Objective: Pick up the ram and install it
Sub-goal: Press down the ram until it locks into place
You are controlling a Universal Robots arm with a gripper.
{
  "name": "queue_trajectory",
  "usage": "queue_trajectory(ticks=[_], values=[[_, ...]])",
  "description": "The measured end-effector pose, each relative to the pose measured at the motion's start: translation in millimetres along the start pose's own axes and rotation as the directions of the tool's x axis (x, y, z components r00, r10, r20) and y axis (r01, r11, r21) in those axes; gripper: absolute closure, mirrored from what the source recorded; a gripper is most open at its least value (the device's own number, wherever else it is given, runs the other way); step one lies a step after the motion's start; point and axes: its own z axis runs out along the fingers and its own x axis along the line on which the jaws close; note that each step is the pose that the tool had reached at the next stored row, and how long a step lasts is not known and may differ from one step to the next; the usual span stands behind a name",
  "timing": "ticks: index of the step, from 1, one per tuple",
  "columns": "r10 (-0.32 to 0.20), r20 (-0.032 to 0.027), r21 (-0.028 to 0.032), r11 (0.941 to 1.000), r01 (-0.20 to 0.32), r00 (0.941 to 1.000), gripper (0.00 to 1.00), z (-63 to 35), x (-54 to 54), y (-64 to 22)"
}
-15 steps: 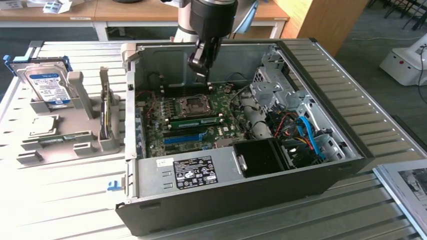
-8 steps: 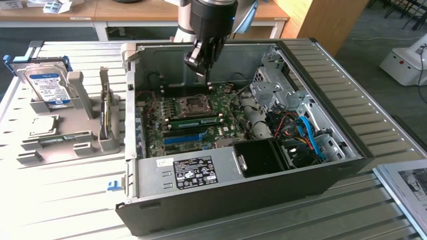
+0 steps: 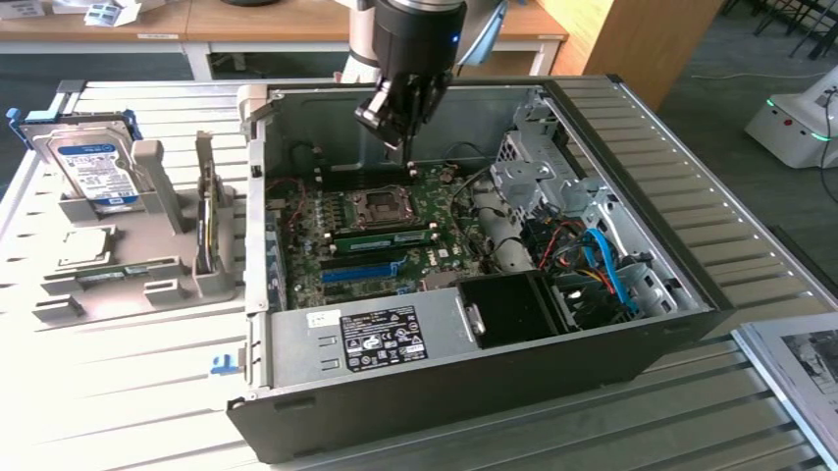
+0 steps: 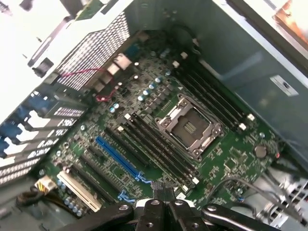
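While the slatted counter (image 3: pixel 131 392) carries everything, the open computer case (image 3: pixel 433 392) takes up most of it, lying on its side with the main board (image 3: pixel 304 280) facing up. On the exterior view's left a grey holder (image 3: pixel 157 285) stands well apart from the case, with a blue-labelled hard drive (image 3: pixel 92 167) upright in it. A short green strip also lies low in that holder; what it is cannot be told.

Arm and claw (image 3: pixel 399 137): the claw hangs over the far part of the case interior, above the board. Its jaws are closed together and nothing can be seen held between them. The wrist view looks straight down on the board, the tips of the claw (image 4: pixel 162 192) meeting over the memory slots beside the processor socket (image 4: pixel 187 127).

Ram (image 3: pixel 380 236): it sits on the board in a slot just beside the socket (image 3: pixel 383 204), on the side nearer the blue slot (image 3: pixel 356 272).
- Direction from claw: lower, and across the socket toward the near wall of the case.
- Long axis: across the exterior view, parallel to the blue slot.
- Appearance: a long, thin green stick standing on edge, with a pale clip at each end.
- Judgement: it appears to be already in its slot; whether it is fully pressed home cannot be told
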Motion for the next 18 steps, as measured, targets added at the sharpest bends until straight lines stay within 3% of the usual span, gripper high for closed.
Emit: queue_trajectory(ticks=[5,9,14,18], values=[[0.091,0.0041,0.0007,0.9959,-0.091,0.9959,0.90,0.6,0.0,0.0],[0.163,0.0073,0.0009,0.9866,-0.163,0.9866,0.90,1.0,0.0,-0.1],[0.253,0.0114,0.0009,0.9676,-0.253,0.9675,0.90,1.6,0.0,-0.1],[0.321,0.0147,0.0006,0.9469,-0.321,0.9468,0.90,2.1,0.0,-0.1]])
